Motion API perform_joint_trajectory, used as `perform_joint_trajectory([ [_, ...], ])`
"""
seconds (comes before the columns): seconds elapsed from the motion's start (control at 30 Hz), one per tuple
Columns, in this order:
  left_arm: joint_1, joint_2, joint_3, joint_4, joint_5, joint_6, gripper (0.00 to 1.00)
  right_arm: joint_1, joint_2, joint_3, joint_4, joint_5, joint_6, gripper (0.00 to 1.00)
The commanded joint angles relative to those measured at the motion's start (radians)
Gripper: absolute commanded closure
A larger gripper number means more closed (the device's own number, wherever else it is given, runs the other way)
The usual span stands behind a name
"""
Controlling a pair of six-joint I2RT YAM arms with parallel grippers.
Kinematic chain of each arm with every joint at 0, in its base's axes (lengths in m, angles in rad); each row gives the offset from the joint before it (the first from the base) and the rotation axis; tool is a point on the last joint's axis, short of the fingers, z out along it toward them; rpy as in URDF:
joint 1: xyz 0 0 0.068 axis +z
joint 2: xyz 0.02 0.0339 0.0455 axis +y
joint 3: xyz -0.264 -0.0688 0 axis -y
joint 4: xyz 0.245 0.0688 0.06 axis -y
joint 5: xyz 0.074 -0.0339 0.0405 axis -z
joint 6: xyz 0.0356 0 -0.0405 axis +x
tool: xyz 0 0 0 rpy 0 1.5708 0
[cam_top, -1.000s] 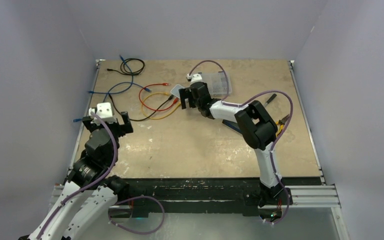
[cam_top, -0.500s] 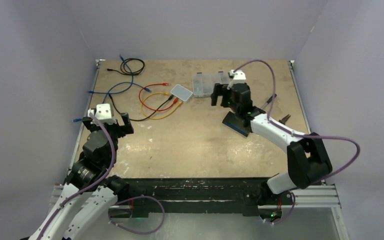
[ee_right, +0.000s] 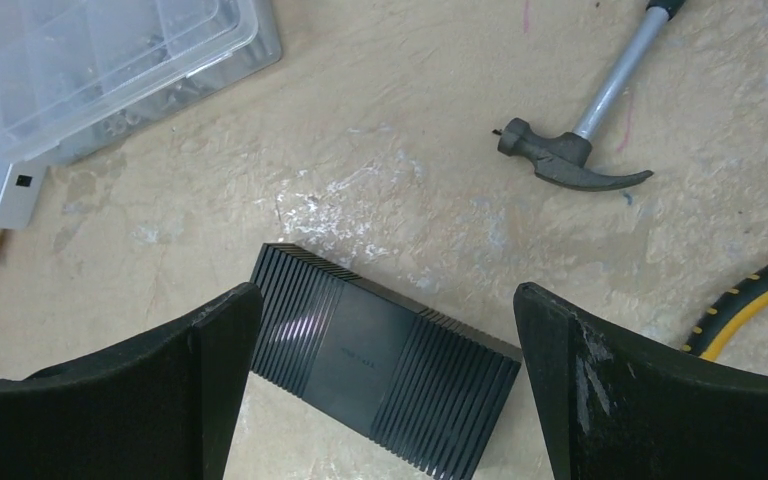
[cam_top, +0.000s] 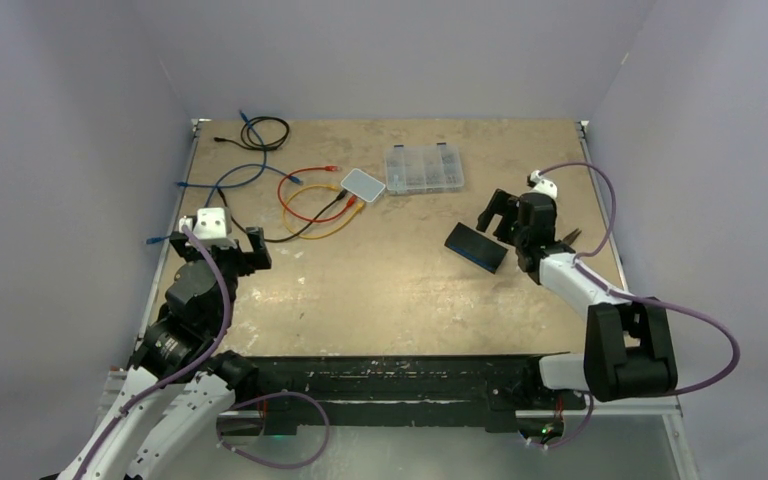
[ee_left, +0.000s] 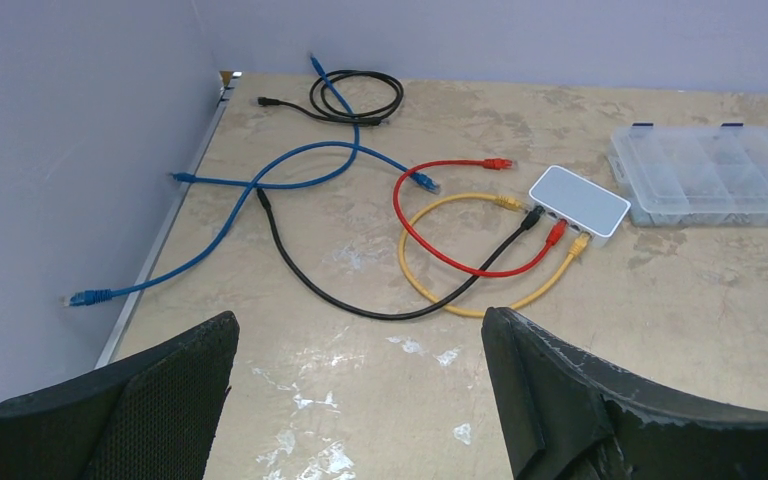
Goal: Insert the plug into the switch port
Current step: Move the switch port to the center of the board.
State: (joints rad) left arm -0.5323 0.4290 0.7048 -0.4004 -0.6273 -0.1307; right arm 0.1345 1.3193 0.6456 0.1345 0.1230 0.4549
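Jaws stand wide and empty on left gripper [ee_left: 360, 320], near table's [cam_top: 390, 290] left edge; same on right gripper [ee_right: 385, 295], above black box [ee_right: 385, 365]; white switch [ee_left: 578, 200] lies far-centre, three plugs [ee_left: 557, 232] inserted; blue plug [ee_left: 426, 184] lies loose nearby.

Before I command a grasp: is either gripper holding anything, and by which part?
Nothing is held: the left gripper and right gripper are both open and empty.

Left arm [cam_top: 190, 295], right arm [cam_top: 570, 278]: white link shells, bulky black joint housings. Thin purple cable [cam_top: 230, 295] loops along each. Small white camera block [cam_top: 208, 221] at wrist. Broad matte-black gripper fingers [ee_left: 580, 400], edges scuffed.
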Motion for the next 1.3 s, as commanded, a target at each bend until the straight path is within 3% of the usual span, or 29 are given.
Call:
perform_joint_trajectory([
  [0.0, 0.005, -0.004, 0.005, 0.025, 0.021, -0.011, 0.09, -0.012, 0.021, 0.006, 0.035, -0.052, 0.049, 0.02],
  [0.37, 0.006, -0.006, 0.004, 0.023, 0.027, -0.009, 0.09, -0.024, 0.109, 0.014, 0.032, -0.121, 0.027, 0.02],
  [0.73, 0.005, -0.01, 0.007, 0.023, 0.041, -0.011, 0.09, -0.015, 0.136, -0.023, 0.062, -0.346, -0.03, 0.07],
  [1.07, 0.005, 0.0, 0.007, 0.025, 0.062, -0.011, 0.09, 0.19, 0.115, -0.009, 0.063, -0.401, 0.018, 0.12],
  [1.27, 0.006, 0.001, 0.006, 0.018, 0.05, -0.01, 0.09, 0.218, 0.079, 0.013, 0.06, -0.372, 0.004, 0.12],
])
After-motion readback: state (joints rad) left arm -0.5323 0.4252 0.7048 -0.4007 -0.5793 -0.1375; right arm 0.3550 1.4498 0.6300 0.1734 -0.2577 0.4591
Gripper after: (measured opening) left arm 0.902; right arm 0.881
